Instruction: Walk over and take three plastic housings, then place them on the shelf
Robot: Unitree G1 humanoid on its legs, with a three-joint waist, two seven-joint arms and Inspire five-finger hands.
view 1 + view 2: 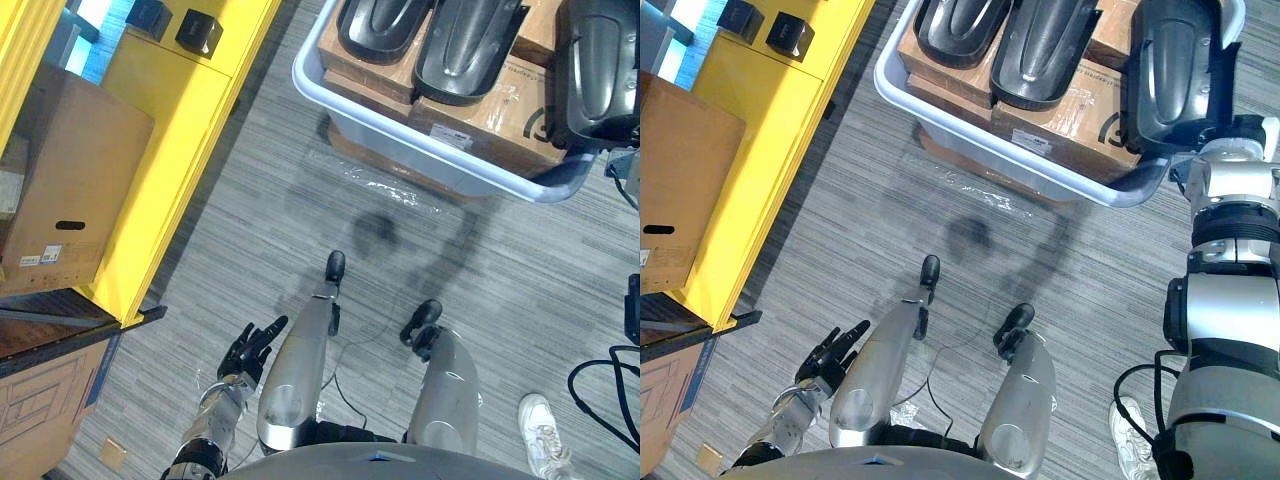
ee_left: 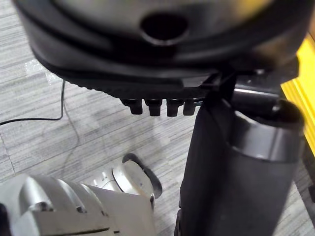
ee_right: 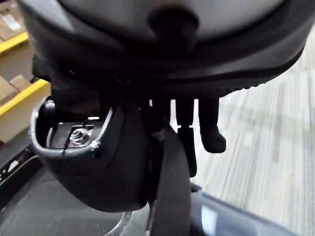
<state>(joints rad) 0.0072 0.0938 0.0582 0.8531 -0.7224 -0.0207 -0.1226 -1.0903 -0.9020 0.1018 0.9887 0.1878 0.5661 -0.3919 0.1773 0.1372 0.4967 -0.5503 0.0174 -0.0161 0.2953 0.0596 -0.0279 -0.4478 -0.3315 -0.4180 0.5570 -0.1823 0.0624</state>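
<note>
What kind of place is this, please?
Probably a warehouse or factory storeroom: a yellow shelf rack holds a large brown cardboard box, and a pale plastic tub holds dark grey plastic housings.

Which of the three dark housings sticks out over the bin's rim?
The rightmost housing: it covers the grey bin's right rim. The other two lie side by side on cardboard boxes inside it.

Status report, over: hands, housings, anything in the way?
Left hand open, low, empty. Right hand at one housing, grip closing. Two more housings in bin. Person's shoe by right side.
</note>
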